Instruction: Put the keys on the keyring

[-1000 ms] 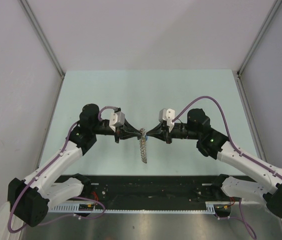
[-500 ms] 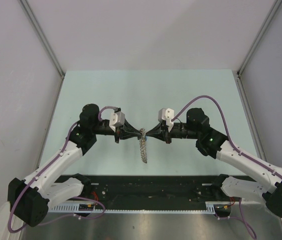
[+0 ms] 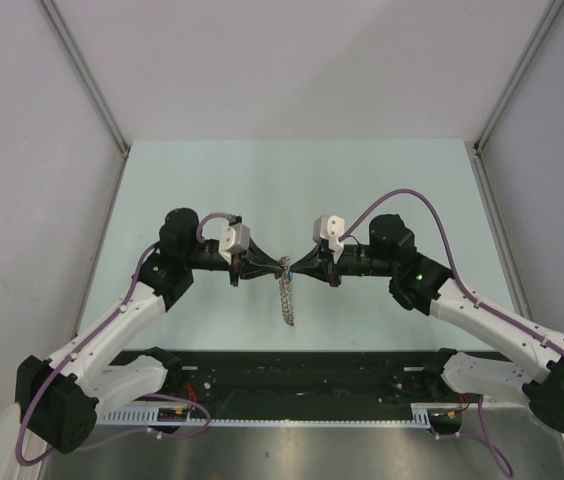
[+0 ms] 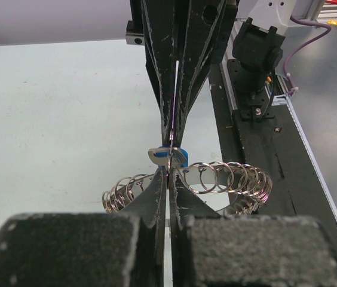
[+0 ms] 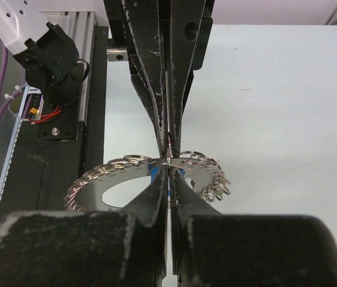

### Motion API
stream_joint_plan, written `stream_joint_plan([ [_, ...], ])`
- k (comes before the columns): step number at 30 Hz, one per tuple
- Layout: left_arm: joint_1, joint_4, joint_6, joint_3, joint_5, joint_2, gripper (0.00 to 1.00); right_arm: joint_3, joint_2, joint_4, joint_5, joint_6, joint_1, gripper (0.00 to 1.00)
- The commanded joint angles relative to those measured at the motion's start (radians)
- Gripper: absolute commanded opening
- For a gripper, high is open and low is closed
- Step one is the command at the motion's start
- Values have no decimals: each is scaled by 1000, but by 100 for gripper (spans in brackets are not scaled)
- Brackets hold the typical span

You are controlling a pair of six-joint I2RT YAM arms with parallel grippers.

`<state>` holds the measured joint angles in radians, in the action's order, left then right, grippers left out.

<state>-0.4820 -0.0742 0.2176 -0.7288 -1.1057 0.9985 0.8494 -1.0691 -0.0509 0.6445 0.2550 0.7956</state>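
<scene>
The keyring point(image 3: 287, 298) hangs on edge over the table, held up between both grippers. It is a flat silver disc with many small wire rings round its rim point(image 4: 240, 179) point(image 5: 112, 185). My left gripper point(image 3: 280, 266) point(image 4: 169, 174) is shut on the keyring's top rim. My right gripper point(image 3: 290, 266) point(image 5: 168, 167) faces it tip to tip and is shut on the blue-headed key point(image 4: 179, 157) point(image 5: 156, 173) right at the rim. Whether the key is hooked on a small ring is hidden by the fingers. No other keys are clearly in view.
The pale green table point(image 3: 292, 190) has grey walls at the left, right and back. A black rail point(image 3: 302, 385) with the arm bases runs along the near edge, below the hanging ring.
The right arm has shifted slightly left, toward the left gripper. The keyring still hangs between the two gripper tips, and the left arm has not visibly moved.
</scene>
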Motion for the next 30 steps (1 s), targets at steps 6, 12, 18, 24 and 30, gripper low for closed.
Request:
stream_joint_plan([
  [6, -9, -111, -34, 5, -40, -40, 0, 46, -19, 39, -40, 10, 17, 0],
  [12, -9, -121, -53, 8, -19, -43, 0, 48, -9, 46, -45, 33, 28, 0],
  [18, -12, -46, -38, -17, 9, -34, 0, 48, 11, 43, -72, 53, 39, 0],
  [24, -26, 40, 8, -44, 40, -28, 1, 59, 23, 43, -68, 66, 44, 0],
  [30, -27, 62, 11, -58, 41, -21, 0, 60, 20, 46, -80, 82, 62, 0],
])
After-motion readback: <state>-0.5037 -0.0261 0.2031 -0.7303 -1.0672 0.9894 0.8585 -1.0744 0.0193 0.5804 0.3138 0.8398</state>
